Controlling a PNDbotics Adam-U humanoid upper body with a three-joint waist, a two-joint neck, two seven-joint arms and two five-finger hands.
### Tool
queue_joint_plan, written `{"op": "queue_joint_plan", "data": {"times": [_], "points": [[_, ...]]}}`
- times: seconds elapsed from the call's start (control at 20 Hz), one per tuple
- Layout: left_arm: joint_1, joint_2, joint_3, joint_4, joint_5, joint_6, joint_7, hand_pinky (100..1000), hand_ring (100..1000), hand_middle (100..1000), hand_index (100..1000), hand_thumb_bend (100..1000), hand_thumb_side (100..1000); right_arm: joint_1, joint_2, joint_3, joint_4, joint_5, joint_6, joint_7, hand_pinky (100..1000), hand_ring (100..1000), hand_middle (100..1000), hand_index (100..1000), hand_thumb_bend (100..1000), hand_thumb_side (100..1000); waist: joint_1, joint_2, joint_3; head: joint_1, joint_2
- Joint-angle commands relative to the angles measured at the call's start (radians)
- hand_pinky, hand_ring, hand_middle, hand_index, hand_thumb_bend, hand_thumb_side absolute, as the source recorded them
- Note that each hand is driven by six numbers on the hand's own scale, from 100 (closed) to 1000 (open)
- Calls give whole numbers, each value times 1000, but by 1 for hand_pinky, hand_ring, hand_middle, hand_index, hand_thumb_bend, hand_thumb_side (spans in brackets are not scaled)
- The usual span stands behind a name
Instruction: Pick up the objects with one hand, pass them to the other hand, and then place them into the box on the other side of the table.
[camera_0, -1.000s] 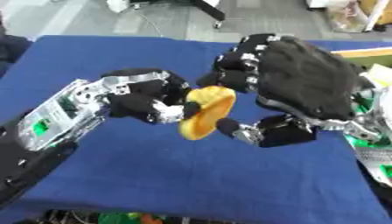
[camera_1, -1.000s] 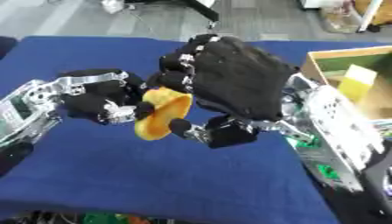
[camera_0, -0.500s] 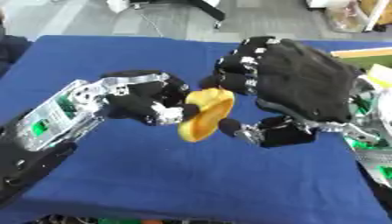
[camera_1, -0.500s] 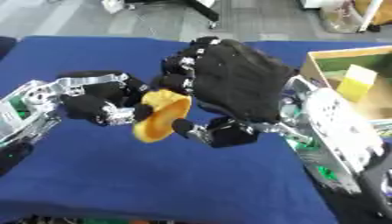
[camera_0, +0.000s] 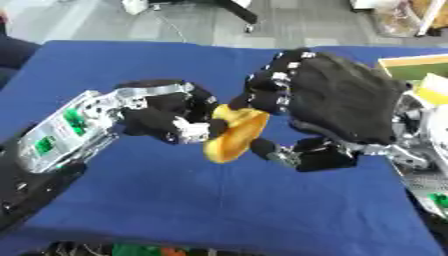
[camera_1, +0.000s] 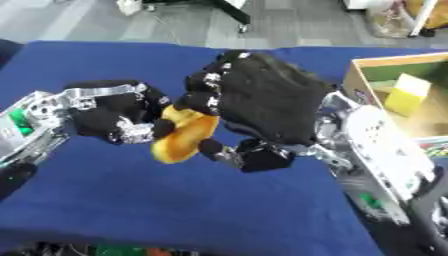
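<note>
Left eye view
Thing being passed: a yellow-orange bread-like thing (camera_0: 232, 137), rounded, held up in the air over the middle of the blue table (camera_0: 131, 60).
Left hand: the left hand (camera_0: 166, 120) has its fingers curled round the left side of the bread-like thing.
Right hand: the right hand (camera_0: 337, 107) has its fingers bent over the top edge and its thumb under the lower edge. Both hands touch it at once.
How it will handle: I think it is light and a bit soft, so it could squash or bend if pinched too hard. It does not look slippery.

Right eye view
Box: the cardboard box (camera_1: 367, 75) sits at the right side of the table, right beside the right hand's wrist.
In the box: a yellow block (camera_1: 405, 93) is inside.
Where to hold: I think the best place is across the thick middle, fingers on one face and thumb on the other, not on the thin rim.
What could go wrong: if the left hand lets go before the right hand has a good hold, the thing may drop onto the table.
</note>
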Motion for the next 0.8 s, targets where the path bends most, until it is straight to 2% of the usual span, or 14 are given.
{"op": "queue_joint_plan", "data": {"times": [0.05,0.45,0.8], "points": [[-18,19,8,-20,7,2,-1,606,468,393,495,119,276,-8,-6,-3,-21,10,4,5,628,572,573,763,271,279,-11,-14,0,1,5],[-18,18,6,-25,9,2,-12,610,471,395,497,104,287,-4,3,1,1,39,9,-18,620,559,553,730,264,242,-11,-13,1,0,5],[-20,17,5,-33,12,4,-18,611,472,396,498,100,292,0,12,8,42,82,19,-91,607,529,516,679,259,189,-11,-14,3,1,5]]}}
